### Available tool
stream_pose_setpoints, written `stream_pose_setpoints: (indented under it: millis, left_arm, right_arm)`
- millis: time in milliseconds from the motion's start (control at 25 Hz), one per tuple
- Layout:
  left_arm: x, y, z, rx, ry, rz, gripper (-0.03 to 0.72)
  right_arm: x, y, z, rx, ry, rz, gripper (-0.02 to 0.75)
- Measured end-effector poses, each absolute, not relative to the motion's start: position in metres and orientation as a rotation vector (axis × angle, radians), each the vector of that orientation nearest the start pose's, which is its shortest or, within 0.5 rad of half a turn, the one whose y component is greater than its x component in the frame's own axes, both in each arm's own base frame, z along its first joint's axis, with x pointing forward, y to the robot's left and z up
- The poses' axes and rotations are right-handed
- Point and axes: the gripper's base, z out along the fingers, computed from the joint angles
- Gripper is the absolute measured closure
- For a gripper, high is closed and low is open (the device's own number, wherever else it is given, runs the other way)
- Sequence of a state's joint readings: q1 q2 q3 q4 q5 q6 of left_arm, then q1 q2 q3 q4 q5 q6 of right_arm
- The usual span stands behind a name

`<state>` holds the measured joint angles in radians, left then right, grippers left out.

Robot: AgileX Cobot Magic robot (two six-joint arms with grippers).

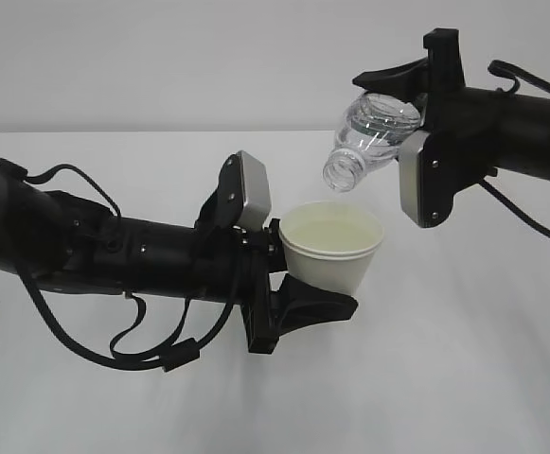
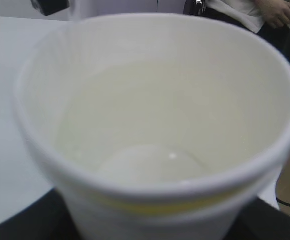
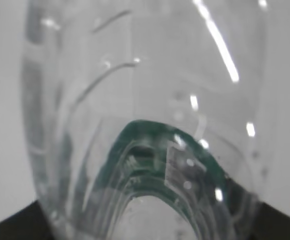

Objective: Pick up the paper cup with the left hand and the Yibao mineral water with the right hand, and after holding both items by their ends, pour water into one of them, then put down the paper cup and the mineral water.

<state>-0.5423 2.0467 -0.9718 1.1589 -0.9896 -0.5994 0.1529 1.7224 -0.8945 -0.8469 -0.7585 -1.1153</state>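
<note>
White table [image 1: 464, 378] is filling the lower part of the exterior view, plain pale wall behind it. Landmark: the paper cup [image 1: 334, 253].

Left hand [image 1: 298, 284], the black arm, is coming in from the left of the cup, lying nearly level above the table, black cables looping under it and a grey-white block sitting just left of the cup rim. Its fingers are clamping the cup at the lower body, one black finger [image 1: 317, 305] showing under and beside the cup base. Cup is being held clear of the table, upright with a slight tilt.

Right hand [image 1: 416, 90] is reaching in from up and right of the cup, its grey-white block hanging just right of the cup rim. Its fingers are gripping the Yibao mineral water [image 1: 371, 137] at the base end. Bottle is tipped neck-down, open mouth sitting just above the cup's rim on the upper side, not touching it.

Left wrist view: cup [image 2: 154, 200] is filling the frame, cream inside, what looks like clear liquid at the bottom. Right wrist view: bottle [image 3: 145, 100] is clear, green label band showing through the plastic, close to the lens.
</note>
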Motion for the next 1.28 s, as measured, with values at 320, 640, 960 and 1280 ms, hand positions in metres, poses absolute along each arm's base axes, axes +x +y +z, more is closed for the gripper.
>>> stream_pose_setpoints:
  millis: [320, 640, 960, 1280]
  left_arm:
    - [0.2836, -0.2522, 0.1341, 1.290, 1.506, -1.027, 0.258]
    - [0.2841, -0.2523, 0.1344, 1.281, 1.509, -1.026, 0.258]
    - [0.2870, -0.2516, 0.1335, 1.255, 1.539, -1.002, 0.258]
    - [0.2898, -0.2514, 0.1344, 1.225, 1.539, -0.982, 0.258]
  right_arm:
    - [0.3423, 0.1001, 0.2229, -1.667, 0.674, -0.703, 0.302]
    - [0.3414, 0.1003, 0.2224, -1.656, 0.685, -0.686, 0.303]
    - [0.3417, 0.1005, 0.2242, -1.611, 0.723, -0.652, 0.302]
    - [0.3443, 0.0981, 0.2279, -1.507, 0.823, -0.606, 0.302]
